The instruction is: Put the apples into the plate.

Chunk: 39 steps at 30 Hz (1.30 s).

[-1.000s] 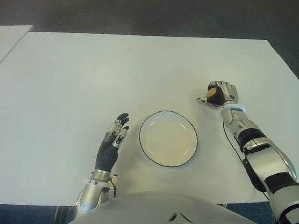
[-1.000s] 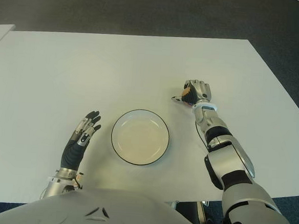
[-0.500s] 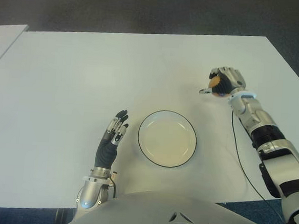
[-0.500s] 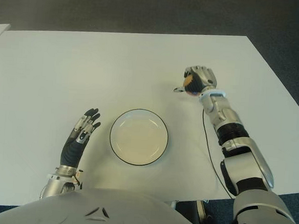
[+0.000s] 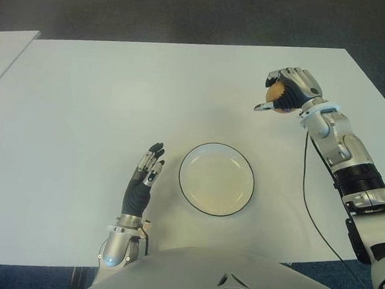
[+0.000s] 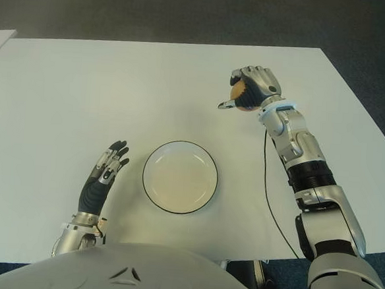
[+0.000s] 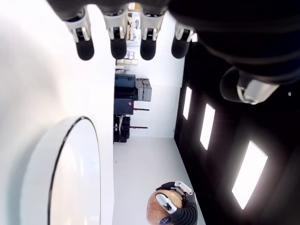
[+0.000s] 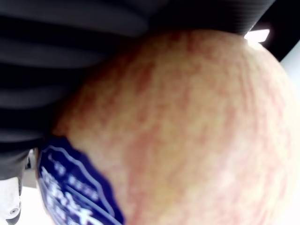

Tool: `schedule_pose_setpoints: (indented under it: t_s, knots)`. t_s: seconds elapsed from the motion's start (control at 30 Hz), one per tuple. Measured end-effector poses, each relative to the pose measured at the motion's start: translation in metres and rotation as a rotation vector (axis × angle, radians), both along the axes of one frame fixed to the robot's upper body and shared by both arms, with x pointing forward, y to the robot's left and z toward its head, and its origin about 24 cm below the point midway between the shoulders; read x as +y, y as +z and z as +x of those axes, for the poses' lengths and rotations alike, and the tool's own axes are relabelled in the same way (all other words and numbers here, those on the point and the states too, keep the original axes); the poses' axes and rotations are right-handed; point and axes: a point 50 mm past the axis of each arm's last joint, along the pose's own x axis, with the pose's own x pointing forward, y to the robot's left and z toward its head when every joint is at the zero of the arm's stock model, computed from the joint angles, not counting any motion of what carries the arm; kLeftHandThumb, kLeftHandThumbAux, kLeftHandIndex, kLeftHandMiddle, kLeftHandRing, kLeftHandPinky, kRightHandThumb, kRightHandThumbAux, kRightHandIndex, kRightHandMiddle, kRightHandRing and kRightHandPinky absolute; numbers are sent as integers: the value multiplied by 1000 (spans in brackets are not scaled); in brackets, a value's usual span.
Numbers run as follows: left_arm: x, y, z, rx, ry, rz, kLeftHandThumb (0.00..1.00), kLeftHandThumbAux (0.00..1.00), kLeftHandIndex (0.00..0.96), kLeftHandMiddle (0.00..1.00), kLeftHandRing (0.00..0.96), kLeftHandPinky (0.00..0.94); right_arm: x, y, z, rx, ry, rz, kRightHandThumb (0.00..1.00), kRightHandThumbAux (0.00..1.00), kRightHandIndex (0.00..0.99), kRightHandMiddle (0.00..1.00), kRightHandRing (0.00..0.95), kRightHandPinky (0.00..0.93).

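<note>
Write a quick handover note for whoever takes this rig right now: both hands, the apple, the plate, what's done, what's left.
Right hand: shut on the apple, held up above the table, beyond and to the right of the plate.
Left hand: open, holding nothing, left of the plate.
Done: apple grasped and lifted.
Left: carry it over the plate, which holds nothing, and release.

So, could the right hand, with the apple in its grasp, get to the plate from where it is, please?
Probably yes: the right hand holds the apple up beyond the plate, with only bare table between them.
</note>
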Motion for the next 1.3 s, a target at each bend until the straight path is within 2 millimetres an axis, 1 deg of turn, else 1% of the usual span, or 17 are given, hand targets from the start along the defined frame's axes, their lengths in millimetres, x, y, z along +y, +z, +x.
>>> schedule_pose_setpoints:
  t_s: [0.2, 0.47, 0.8, 0.87, 0.97, 1.13, 1.3]
  knots:
    - [1, -1, 1, 1, 4, -15, 0, 279, 0, 0, 0, 0, -2, -8, -2, 36, -14, -22, 726, 713, 440, 906, 871, 860]
    - [2, -1, 1, 2, 8, -18, 0, 277, 0, 0, 0, 0, -2, -10, -2, 45, -16, -28, 726, 713, 440, 898, 860, 846]
    - [3, -1, 0, 4, 4, -15, 0, 283, 0, 0, 0, 0, 2, -13, -4, 46, -3, -15, 727, 713, 440, 899, 863, 853]
    - [3, -2, -1, 6, 2, -14, 0, 283, 0, 0, 0, 0, 8, -13, -8, 40, 16, -3, 728, 713, 440, 900, 863, 852]
    - [3, -2, -1, 7, -2, -13, 0, 282, 0, 0, 0, 0, 25, -13, -18, 18, 58, 28, 728, 713, 440, 899, 862, 846]
    - [2, -1, 0, 3, -3, -13, 0, 280, 0, 0, 0, 0, 57, -14, -43, 24, 161, 100, 725, 714, 440, 891, 856, 837]
    - [3, -2, -1, 6, -2, -8, 0, 279, 0, 0, 0, 0, 82, -5, -71, 20, 270, 162, 722, 714, 440, 871, 842, 814]
